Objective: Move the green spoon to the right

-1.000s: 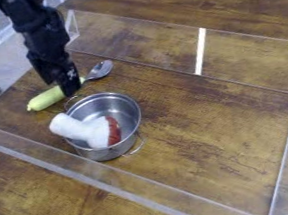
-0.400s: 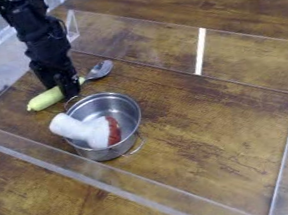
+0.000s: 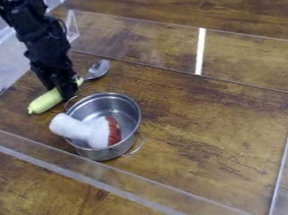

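The green spoon (image 3: 61, 91) is laid on the wooden surface (image 3: 187, 103) at the left, inside a clear walled enclosure (image 3: 285, 175), its yellow-green handle pointed lower left and its metal bowl upper right. The black end effector (image 3: 61, 86) is lowered onto the handle's middle; whether it is clenched on it cannot be told. Just beside, a steel pot (image 3: 109, 124) is seen with 1 white roll (image 3: 79, 129) inside. No writing can be read.

soft, even indoor light, fairly bright. a white glare streak runs down the clear wall (image 3: 201, 51) right of centre. the picture is small and slightly blurry.
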`<state>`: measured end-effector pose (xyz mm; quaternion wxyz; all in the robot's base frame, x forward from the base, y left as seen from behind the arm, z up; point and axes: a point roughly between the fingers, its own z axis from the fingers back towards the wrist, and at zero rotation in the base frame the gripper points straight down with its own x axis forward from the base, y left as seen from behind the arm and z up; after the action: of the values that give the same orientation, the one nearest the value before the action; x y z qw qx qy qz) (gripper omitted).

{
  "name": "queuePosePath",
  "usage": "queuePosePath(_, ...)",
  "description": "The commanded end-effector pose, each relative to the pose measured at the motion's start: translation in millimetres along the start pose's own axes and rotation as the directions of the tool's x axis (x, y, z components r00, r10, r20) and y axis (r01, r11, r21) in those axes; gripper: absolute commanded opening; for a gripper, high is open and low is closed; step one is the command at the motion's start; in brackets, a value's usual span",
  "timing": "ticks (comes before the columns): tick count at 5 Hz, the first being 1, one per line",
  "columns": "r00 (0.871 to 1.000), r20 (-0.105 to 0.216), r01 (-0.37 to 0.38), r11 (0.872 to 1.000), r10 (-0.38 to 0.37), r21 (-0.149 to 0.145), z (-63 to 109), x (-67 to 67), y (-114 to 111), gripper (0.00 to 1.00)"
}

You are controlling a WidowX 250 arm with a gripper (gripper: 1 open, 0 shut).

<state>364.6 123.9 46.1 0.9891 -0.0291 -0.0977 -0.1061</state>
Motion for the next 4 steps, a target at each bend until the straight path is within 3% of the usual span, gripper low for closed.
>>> queuePosePath(1,0.992,0.119,0.035,0.998,-0.041,0.045,61.8,24.1,-15,0.00)
queuePosePath(3,0.978,0.190,0.081,0.996,-0.086,0.032,117.3,40.8,-47,0.00)
queuePosePath(4,0.979,0.198,0.044,0.999,-0.050,0.032,122.8,41.4,-70,0.00)
